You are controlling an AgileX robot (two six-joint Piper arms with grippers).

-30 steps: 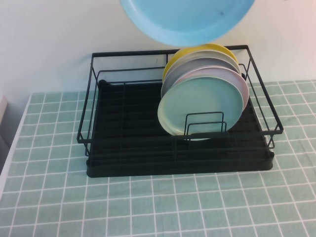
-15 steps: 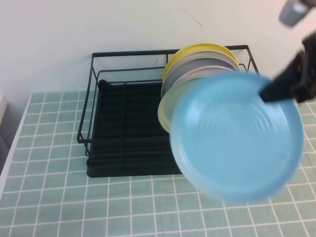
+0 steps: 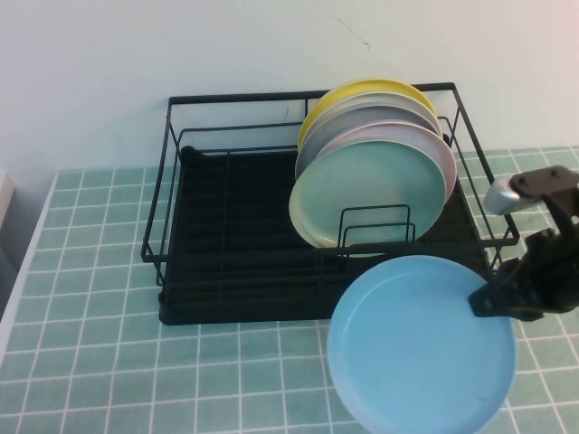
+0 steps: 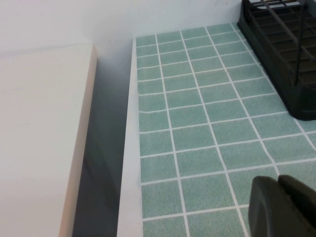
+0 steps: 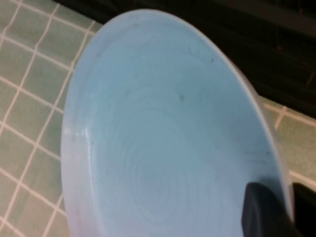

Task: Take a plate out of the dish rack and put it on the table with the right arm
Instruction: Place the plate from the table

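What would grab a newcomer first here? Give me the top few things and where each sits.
The sky-blue plate stands out first, low over the green tiled table in front of the black dish rack, gripped at its right rim by the right gripper. Next, the plates standing in the rack's right half. The left gripper sits near the table's left edge.

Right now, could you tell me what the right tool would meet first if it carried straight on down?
Probably the table. The right tool grips the plate by its rim just in front of the dish rack; the plate's height above the tiles is unclear.
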